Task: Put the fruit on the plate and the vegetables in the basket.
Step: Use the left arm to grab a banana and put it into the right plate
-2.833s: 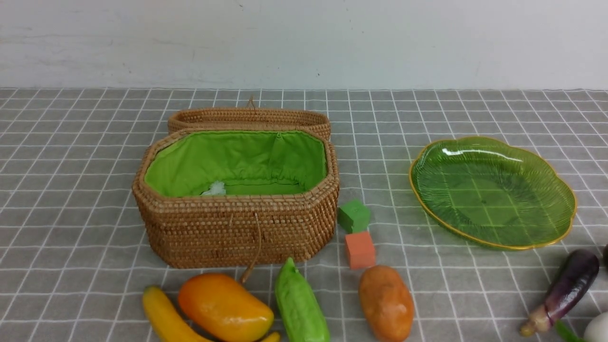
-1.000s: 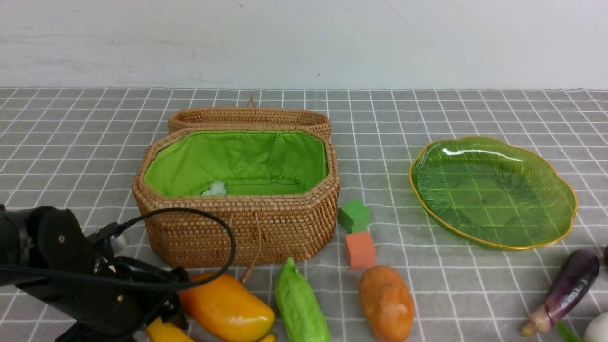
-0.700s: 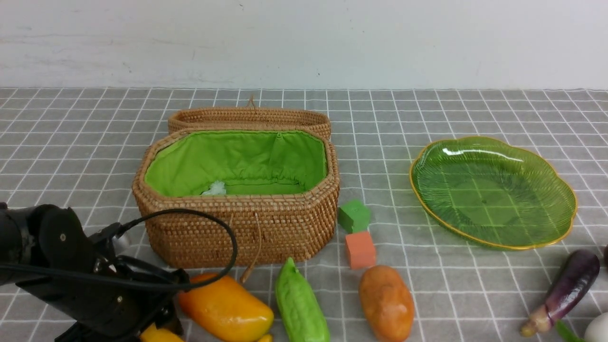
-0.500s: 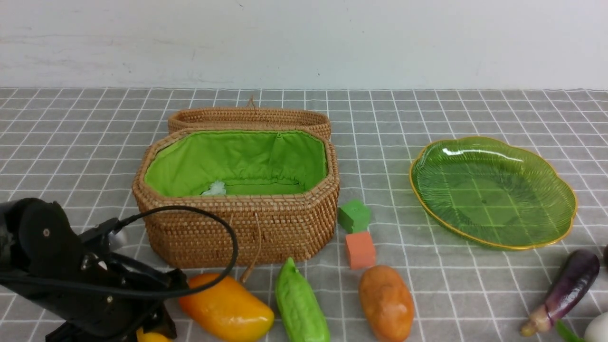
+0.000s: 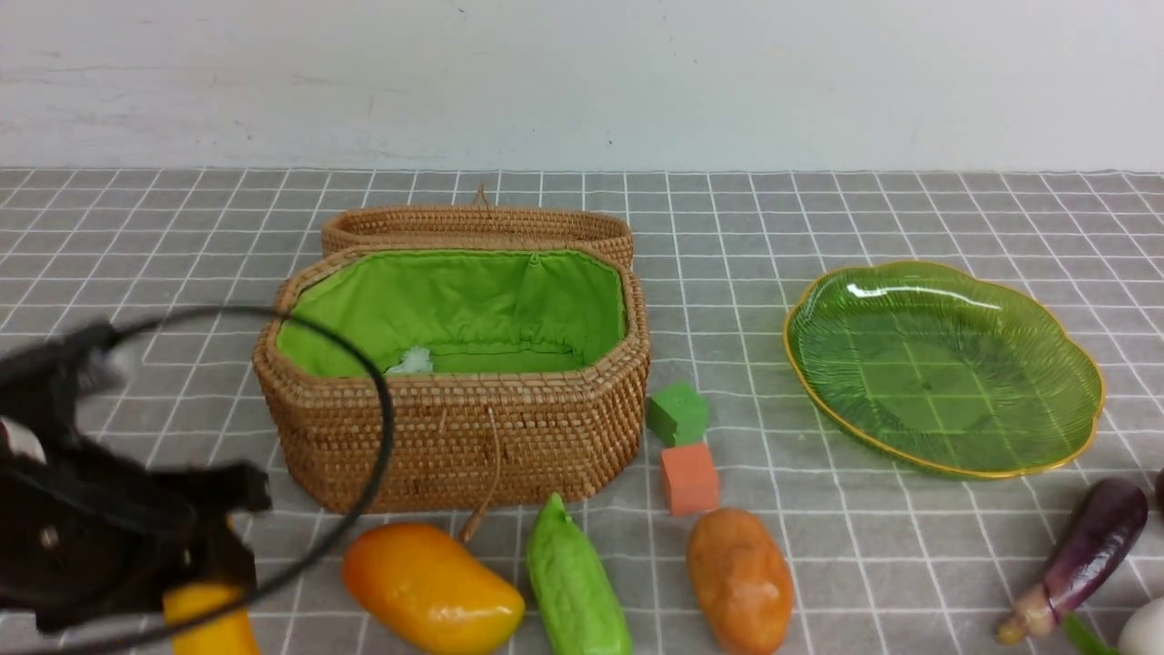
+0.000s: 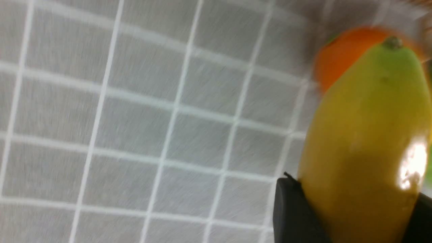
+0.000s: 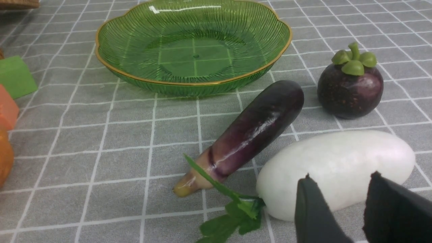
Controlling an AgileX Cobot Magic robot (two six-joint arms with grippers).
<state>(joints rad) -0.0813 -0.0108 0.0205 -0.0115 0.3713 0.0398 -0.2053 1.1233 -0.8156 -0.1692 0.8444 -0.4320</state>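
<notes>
left claw (image 6: 354,216) grips the banana (image 6: 364,128) between its jaws

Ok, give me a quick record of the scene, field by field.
left tool: shut on banana
right tool: open, near white vegetable
plate: empty
basket: lid open, no vegetables visible inside
in front of basket: mango, gourd, potato
beside plate: eggplant, mangosteen

The mango (image 5: 432,589), gourd (image 5: 576,582) and potato (image 5: 738,579) are ranged before the basket (image 5: 455,446); the plate (image 5: 946,373) is set to its right
</notes>
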